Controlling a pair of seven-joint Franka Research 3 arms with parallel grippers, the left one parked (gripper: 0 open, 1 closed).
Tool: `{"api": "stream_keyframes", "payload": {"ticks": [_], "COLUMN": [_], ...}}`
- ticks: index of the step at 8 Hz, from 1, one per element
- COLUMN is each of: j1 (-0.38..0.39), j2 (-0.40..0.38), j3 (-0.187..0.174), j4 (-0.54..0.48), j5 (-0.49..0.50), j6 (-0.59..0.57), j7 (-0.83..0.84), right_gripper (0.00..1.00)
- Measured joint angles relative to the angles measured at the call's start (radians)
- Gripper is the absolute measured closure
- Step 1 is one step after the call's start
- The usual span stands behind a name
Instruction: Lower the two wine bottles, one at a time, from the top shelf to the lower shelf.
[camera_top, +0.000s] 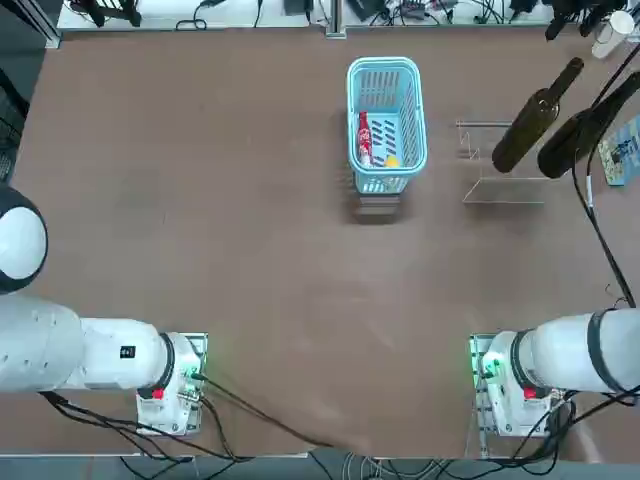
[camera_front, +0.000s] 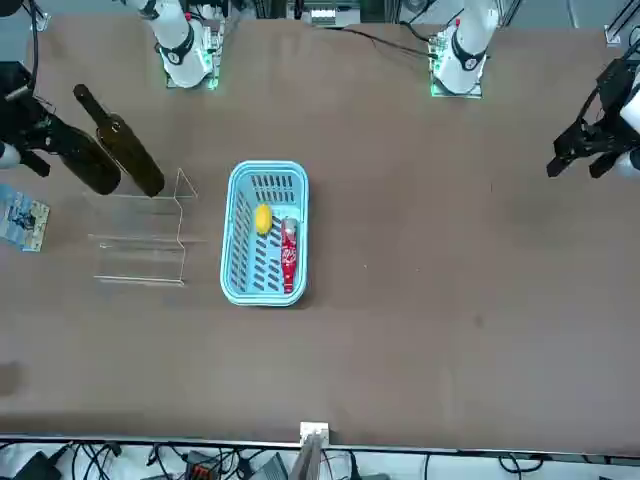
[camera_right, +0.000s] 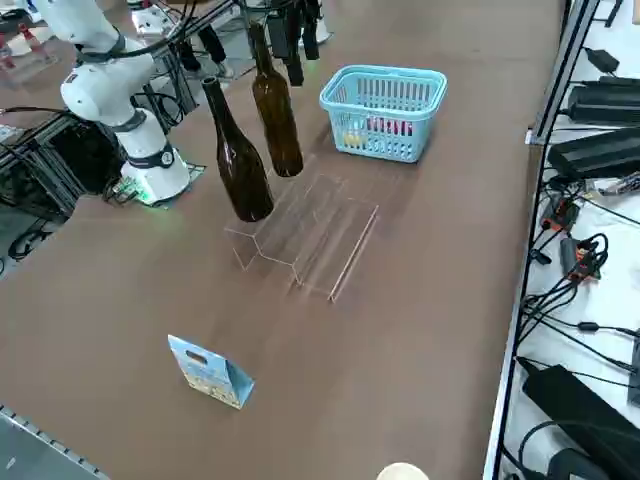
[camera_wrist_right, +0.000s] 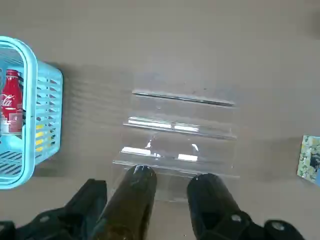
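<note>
Two dark olive-green wine bottles stand upright side by side on the top shelf (camera_right: 268, 228) of a clear acrylic two-step stand (camera_top: 505, 190), one bottle (camera_right: 240, 160) nearer the side camera and the other (camera_right: 276, 115) behind it. The lower shelf (camera_right: 335, 245) is bare. My right gripper (camera_right: 285, 45) hangs beside the bottles at neck height, open. In the side view its black fingers both hang to the right of the far bottle's neck without closing on it. The wrist view shows only the left bottle rising between the spread fingers of the gripper (camera_wrist_right: 170, 207).
A light-blue basket (camera_top: 352, 110) beside the stand holds a small red-labelled bottle (camera_top: 365, 135) and a yellow object (camera_front: 263, 218). A small blue printed card (camera_right: 210, 372) stands on the table on the stand's other side. Cables and power bricks line the floor past the table edge.
</note>
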Motion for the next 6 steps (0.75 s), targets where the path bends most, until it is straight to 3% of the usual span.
{"api": "stream_keyframes", "payload": {"ticks": [6], "j1": [0.0], "j2": [-0.015], "j3": [0.0], "j4": [0.0], "j5": [0.0], "j6": [-0.006], "j7": [0.022], "right_gripper": [0.0]}}
